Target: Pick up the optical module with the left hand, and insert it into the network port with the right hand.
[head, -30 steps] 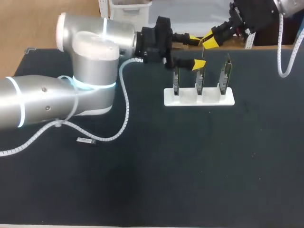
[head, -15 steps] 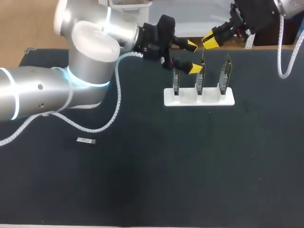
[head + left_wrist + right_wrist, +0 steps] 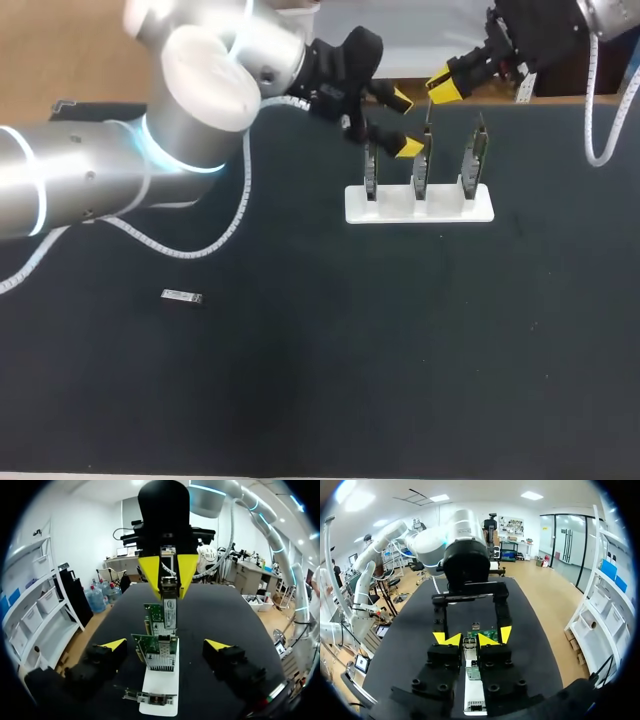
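Optical module (image 3: 169,600) is held by my right gripper (image 3: 168,575). Both yellow tips press it from two sides, and it hangs upright under them. In the left wrist view its lower end is just above the middle card (image 3: 156,652). I cannot tell if it touches the network port (image 3: 160,658) on this card or stays a little apart.

In the head view the right gripper (image 3: 443,87) is over the far edge of the table (image 3: 400,350), above the white stand (image 3: 420,205). The stand carries three network cards in a row, all standing upright: the left card (image 3: 371,165), the middle one (image 3: 422,160) and the right card (image 3: 475,155). From the right wrist view I see the module (image 3: 469,642) clamped between the two tips of the right gripper (image 3: 468,639), with the stand directly below.

My left gripper (image 3: 404,123) holds nothing. Its fingers are spread wide, one yellow tip on the far side of the card row and one on the near side, near the left and middle cards. In its own view (looking along the row of cards) the left gripper (image 3: 165,645) has the stand between its two tips, and neither tip touches a card.

A second small silver module (image 3: 181,296) lies flat on the table, well apart from the stand, on my left side.
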You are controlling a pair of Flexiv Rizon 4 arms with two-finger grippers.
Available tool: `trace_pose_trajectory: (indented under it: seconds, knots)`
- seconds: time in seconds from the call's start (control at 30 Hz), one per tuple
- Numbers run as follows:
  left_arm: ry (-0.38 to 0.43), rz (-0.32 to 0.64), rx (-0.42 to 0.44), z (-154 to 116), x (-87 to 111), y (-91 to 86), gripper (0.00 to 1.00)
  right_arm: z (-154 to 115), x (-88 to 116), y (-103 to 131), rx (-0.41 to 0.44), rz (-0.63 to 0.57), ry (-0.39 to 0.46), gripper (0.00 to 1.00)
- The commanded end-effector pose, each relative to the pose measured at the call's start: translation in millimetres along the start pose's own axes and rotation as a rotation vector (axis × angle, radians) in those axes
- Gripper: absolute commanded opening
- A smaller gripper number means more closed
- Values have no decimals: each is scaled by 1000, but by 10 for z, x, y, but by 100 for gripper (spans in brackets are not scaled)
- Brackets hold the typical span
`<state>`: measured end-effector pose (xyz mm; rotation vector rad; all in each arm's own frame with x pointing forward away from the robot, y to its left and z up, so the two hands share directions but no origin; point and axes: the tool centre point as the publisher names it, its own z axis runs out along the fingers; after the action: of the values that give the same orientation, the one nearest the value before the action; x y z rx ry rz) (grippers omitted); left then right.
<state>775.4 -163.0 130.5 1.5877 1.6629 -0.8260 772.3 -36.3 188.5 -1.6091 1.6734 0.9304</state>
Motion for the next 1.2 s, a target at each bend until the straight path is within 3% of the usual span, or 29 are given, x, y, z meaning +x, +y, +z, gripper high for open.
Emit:
trace_pose_trajectory:
  seconds: [0.03, 1.2]
  knots:
    - [31, -7, 12, 2, 14, 7, 100, -2, 7, 22, 6, 0, -3, 0]
    - [107, 15, 28, 38, 92, -60, 100, -4, 19, 46, 6, 0, -5, 0]
